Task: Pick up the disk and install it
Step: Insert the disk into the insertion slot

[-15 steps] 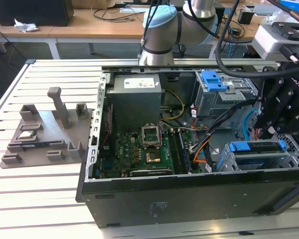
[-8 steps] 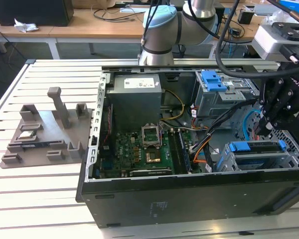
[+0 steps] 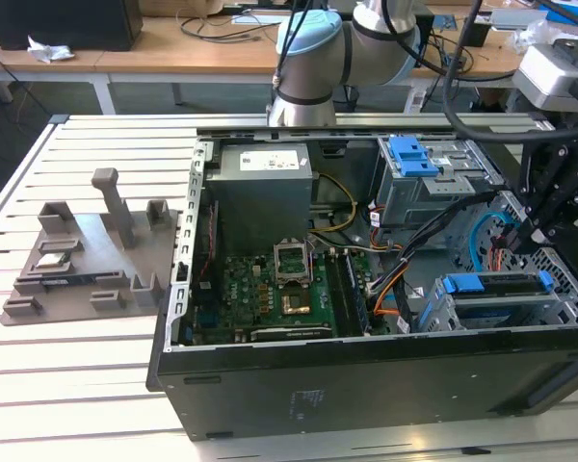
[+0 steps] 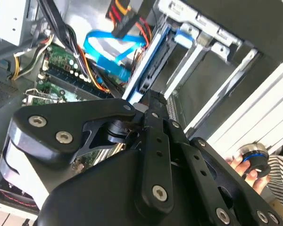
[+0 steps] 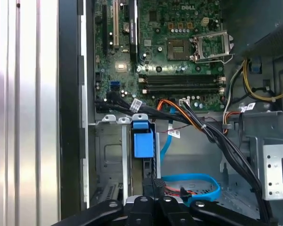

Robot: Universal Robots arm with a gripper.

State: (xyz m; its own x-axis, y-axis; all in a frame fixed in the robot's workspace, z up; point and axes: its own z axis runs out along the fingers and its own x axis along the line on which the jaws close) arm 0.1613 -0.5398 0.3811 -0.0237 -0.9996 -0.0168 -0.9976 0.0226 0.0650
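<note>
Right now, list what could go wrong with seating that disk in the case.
1. The disk sits edge-on in the drive cage; a slight tilt could jam the caddy against the cage rails.
2. The blue cable and the black cable bundle lie close beside the gripper and might snag or get pinched.
3. A hand is near the case in the second wrist view, possibly within the arm's path.

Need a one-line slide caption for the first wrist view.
Gripper poised over blue-caddied disk standing in the open PC case's drive cage, motherboard beyond.
</note>
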